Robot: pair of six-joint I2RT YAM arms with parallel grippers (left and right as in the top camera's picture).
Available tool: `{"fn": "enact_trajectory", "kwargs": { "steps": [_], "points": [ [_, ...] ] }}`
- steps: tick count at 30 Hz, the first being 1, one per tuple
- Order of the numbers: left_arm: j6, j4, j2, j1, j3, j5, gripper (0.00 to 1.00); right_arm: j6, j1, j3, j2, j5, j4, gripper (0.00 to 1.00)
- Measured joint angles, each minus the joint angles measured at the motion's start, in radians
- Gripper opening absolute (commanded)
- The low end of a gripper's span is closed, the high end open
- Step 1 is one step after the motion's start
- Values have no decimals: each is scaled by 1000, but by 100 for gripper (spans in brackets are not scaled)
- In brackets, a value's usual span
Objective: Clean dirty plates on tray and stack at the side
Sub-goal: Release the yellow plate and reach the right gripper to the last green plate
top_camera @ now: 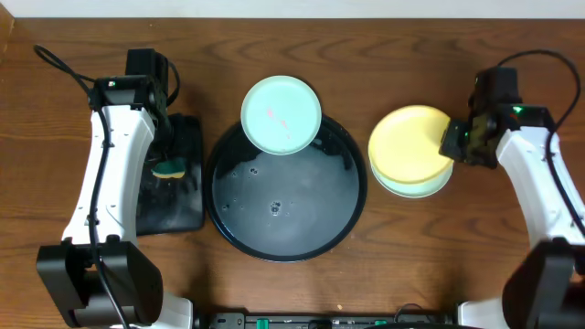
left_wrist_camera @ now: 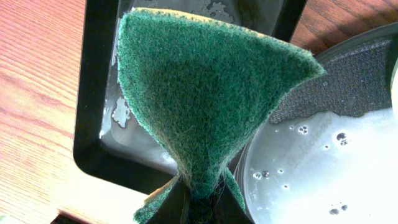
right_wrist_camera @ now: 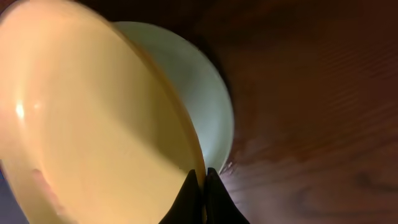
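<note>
**Operator:** What do you record for the left side?

**Inspector:** Your left gripper [left_wrist_camera: 200, 198] is closed tight on a green sponge [left_wrist_camera: 205, 87], pinched at its narrow end so the pad fans out wide beyond the jaws. It hangs over the rectangular tray [left_wrist_camera: 93, 93], which sits toward the left edge of the tabletop [top_camera: 439, 256]. Wet patches show on that tray's floor.

**Operator:** And the right?

**Inspector:** Your right gripper [right_wrist_camera: 202, 175] is clamped on the rim of the yellow plate [top_camera: 411, 146], at the side nearest the right edge. The yellow plate is held over the lower mint plate [right_wrist_camera: 208, 93], set slightly toward the far edge, so a crescent of mint shows on the near side. It does not rest on the one below. The lower one is on the tabletop just right of the round tray [top_camera: 315, 215], clear of its rim.

**Operator:** The third plate?

**Inspector:** The mint plate [top_camera: 281, 114] sits at the tray's far side, overhanging the rim toward the far edge, with a faint pinkish smear inside. The tray's floor holds cloudy water with small bubbles.
</note>
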Motion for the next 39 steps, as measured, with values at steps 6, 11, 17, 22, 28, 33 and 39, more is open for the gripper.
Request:
{"fn": "enact_trajectory", "kwargs": {
  "steps": [6, 11, 17, 22, 28, 33, 39],
  "points": [
    [0, 0, 0, 0, 0, 0, 7, 0, -9, -15, 67, 17, 40, 7],
    [0, 0, 0, 0, 0, 0, 7, -6, -9, -14, 69, 4, 63, 41],
    [0, 9, 0, 0, 0, 0, 7, -99, 9, 69, 70, -148, 47, 62],
    [0, 15, 0, 0, 0, 0, 7, -144, 99, 254, 71, -220, 48, 68],
    [0, 15, 0, 0, 0, 0, 7, -174, 245, 543, 192, -296, 47, 67],
    [0, 20, 0, 0, 0, 0, 7, -200, 310, 756, 412, -378, 31, 65],
    [0, 27, 0, 0, 0, 0, 8, -281, 349, 853, 651, -427, 74, 59]
  ]
}}
